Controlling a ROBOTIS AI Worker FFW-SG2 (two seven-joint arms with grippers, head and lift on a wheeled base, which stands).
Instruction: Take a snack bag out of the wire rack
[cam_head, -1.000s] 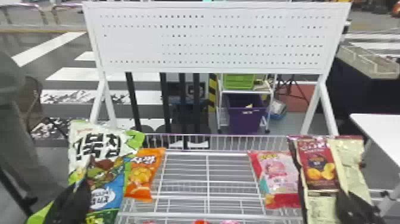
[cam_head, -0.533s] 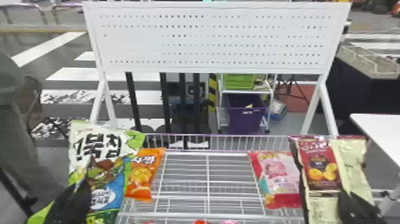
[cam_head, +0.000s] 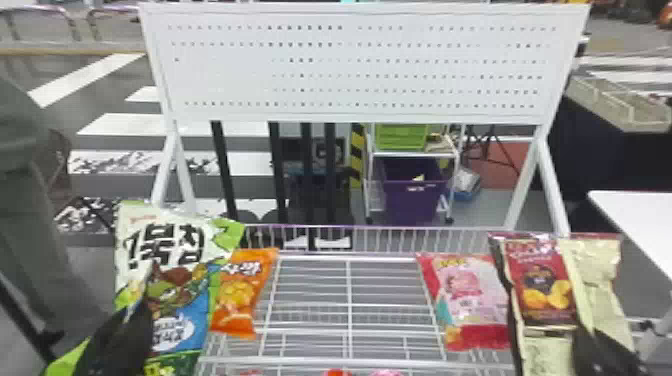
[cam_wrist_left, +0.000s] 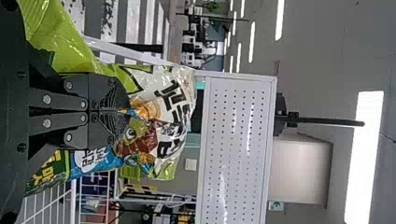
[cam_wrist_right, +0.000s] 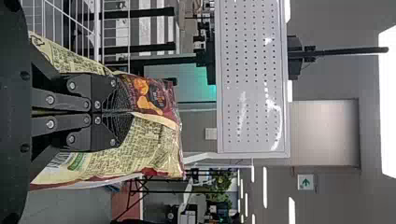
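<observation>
pinching tight, left gripper (cam_head: 136, 314) grasps the green snack bag (cam_head: 170, 252), right gripper (cam_head: 586, 340) the red-and-cream bag (cam_head: 541, 280).

The left gripper (cam_head: 143, 300) rises from the head view's bottom edge at the robot's left, the right gripper (cam_head: 584, 334) at its right, well apart, both slanting inward. In each wrist view the two black fingers press together, their paired links side by side.

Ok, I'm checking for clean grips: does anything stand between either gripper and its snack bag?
Nothing visible: the left gripper is shut directly on the green-edged bag, and the right gripper directly on the red-and-cream bag.
</observation>
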